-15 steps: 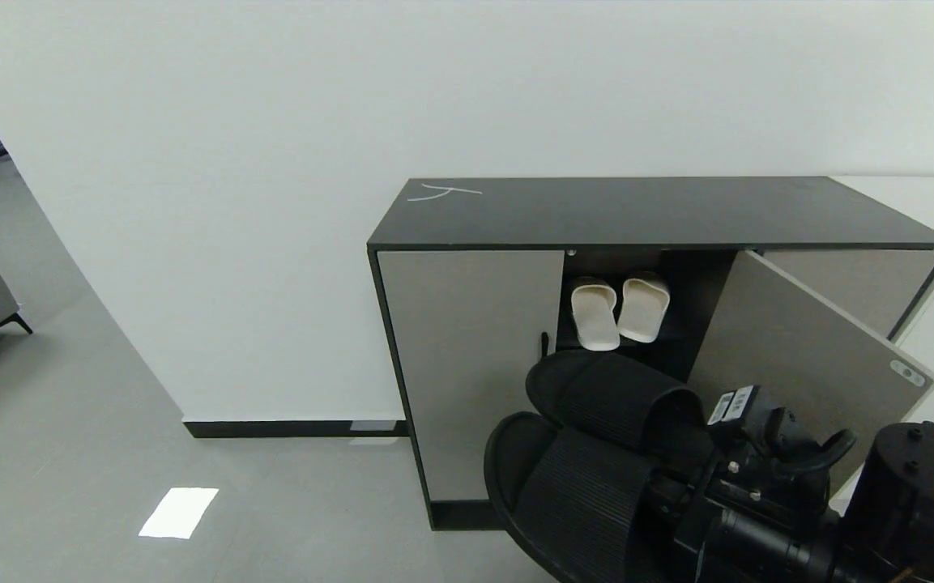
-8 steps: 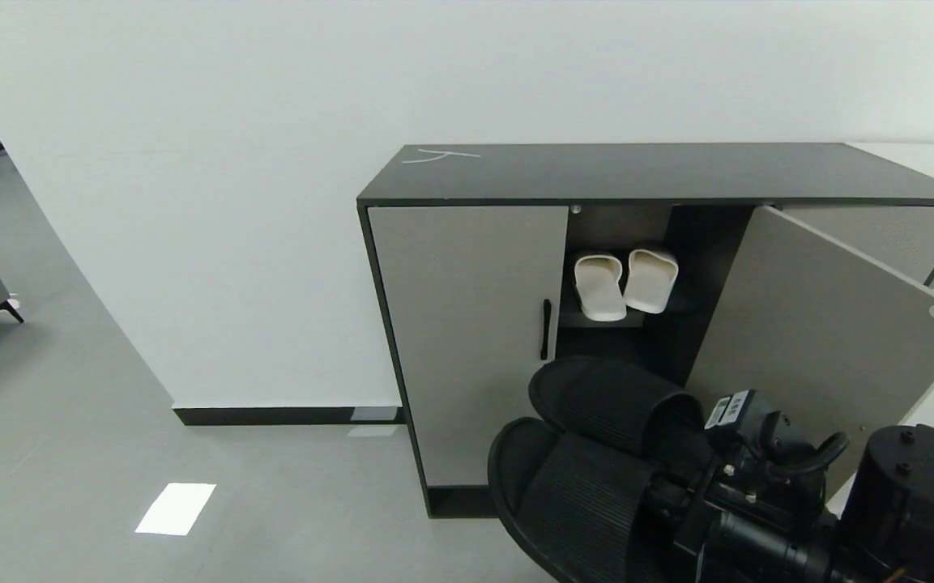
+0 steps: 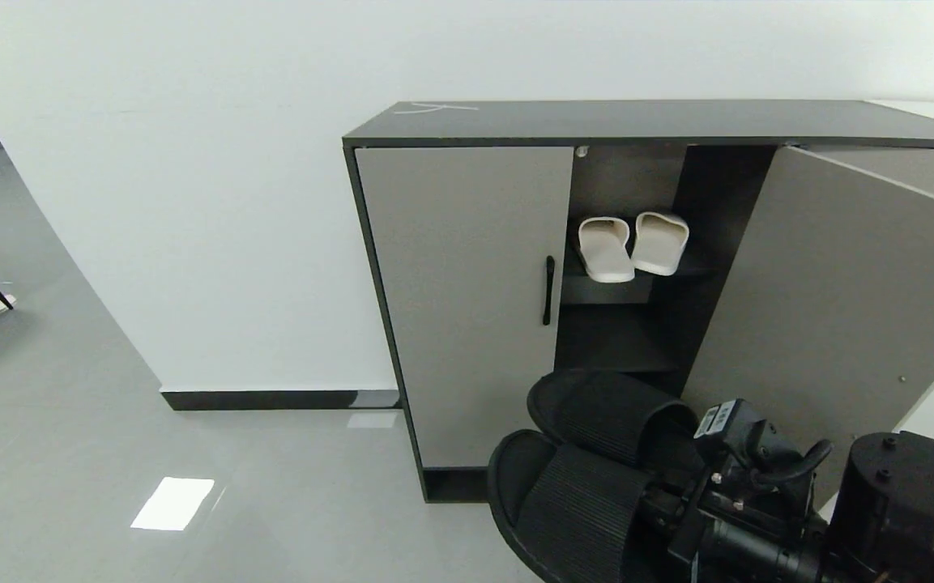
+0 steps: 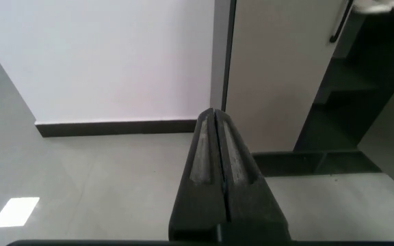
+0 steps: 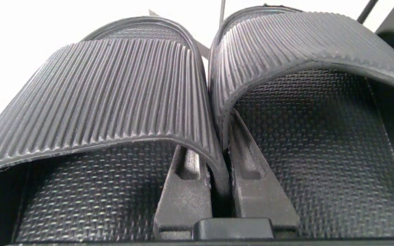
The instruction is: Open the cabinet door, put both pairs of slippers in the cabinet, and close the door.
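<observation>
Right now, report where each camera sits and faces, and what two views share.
Head view: atop the robot, facing down at the cabinet; right gripper holding black slippers shows.
Left wrist view: left wrist, facing floor and closed door; shut left gripper shows.
Right wrist view: right wrist, facing along its fingers.
Head and right wrist share the black slippers.

No legible text recorded. White scrawl [image 3: 434, 107] on the cabinet top [image 3: 637, 120] forms no readable character. Stickers [image 3: 715, 419] on my right arm [image 3: 750, 518]: print too small to read.

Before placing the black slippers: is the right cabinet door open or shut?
Open. The right door stands swung outward, exposing the white slippers on the inner shelf.
</observation>
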You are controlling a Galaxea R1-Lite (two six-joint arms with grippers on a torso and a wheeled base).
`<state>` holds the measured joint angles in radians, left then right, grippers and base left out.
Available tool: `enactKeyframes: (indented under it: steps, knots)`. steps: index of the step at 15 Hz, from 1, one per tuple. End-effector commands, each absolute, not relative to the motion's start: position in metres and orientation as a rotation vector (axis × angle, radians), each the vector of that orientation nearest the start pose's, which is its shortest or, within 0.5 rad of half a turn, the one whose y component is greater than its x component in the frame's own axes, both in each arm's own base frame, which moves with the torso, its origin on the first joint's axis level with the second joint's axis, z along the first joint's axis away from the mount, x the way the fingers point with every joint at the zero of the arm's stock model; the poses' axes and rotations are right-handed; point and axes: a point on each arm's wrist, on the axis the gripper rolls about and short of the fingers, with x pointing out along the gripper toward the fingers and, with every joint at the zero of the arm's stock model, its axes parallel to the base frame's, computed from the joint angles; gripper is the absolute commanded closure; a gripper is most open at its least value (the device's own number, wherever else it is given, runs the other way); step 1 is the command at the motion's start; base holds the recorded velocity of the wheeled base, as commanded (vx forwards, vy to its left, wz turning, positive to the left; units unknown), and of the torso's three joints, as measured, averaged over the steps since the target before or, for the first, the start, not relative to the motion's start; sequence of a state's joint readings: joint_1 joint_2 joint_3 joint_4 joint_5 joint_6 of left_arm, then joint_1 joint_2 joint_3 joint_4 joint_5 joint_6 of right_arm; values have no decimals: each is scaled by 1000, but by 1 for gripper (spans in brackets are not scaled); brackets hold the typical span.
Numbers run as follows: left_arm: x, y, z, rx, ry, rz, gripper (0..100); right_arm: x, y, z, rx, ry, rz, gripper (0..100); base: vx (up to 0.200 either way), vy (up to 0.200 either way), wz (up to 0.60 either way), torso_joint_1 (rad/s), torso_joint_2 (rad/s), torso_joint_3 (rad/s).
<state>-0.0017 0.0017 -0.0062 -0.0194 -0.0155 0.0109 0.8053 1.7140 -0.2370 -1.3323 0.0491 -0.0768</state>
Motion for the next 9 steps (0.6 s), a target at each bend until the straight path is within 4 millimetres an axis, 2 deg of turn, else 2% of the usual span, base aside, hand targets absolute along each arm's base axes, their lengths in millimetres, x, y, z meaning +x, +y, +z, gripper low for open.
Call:
enactKeyframes:
  steps: [1, 6, 8, 9]
  knots:
    - [-23, 0, 79, 11, -25, -17, 100, 163, 172, 112, -132, 119, 858, 100, 0, 0, 0, -154, 456, 305]
    - [-23, 0, 79, 11, -25, -17, 100, 165, 171, 110, -133, 127, 854, 100, 0, 0, 0, -119, 417, 293]
    - [-23, 0, 79, 11, -25, -17, 100, 166, 168, 105, -140, 150, 839, 100, 0, 0, 0, -34, 124, 71]
    - [-23, 0, 79, 11, -25, -17, 100, 163, 160, 99, -145, 167, 819, 100, 0, 0, 0, -2, 56, 46]
